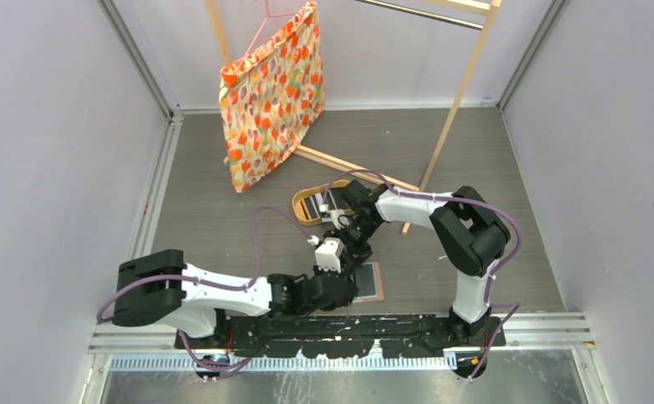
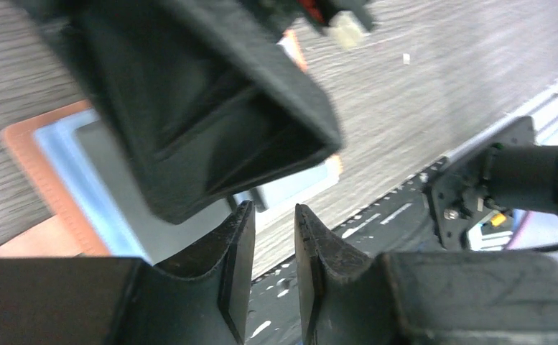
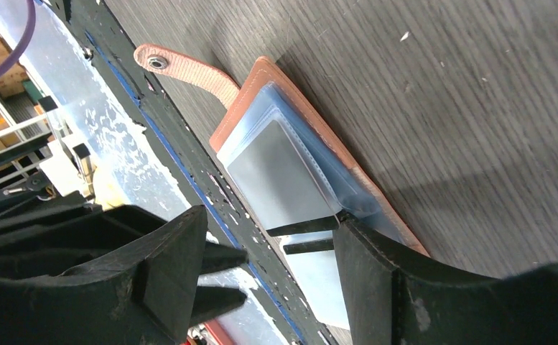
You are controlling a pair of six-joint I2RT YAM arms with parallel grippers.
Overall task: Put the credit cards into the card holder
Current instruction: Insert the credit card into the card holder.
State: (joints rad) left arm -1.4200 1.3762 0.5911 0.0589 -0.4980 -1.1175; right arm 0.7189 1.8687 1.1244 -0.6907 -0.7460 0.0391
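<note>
The wallet (image 3: 254, 86) runs behind the right gripper's (image 3: 272, 244) finger and off the bottom edge, so its near end is unseen. In the left wrist view a blurred black mass (image 2: 211, 108) covers its middle. From above, the tray's (image 1: 306, 206) contents are too small to tell.

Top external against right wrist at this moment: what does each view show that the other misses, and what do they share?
Only the top external view shows the patterned fabric bag on its hanger, the wooden frame and the oval tray behind the arms. Only the right wrist view shows the snap tab and a grey card sitting in a translucent pocket. Both show the card holder lying open on the table near its front edge, with the right gripper open close above it.
</note>
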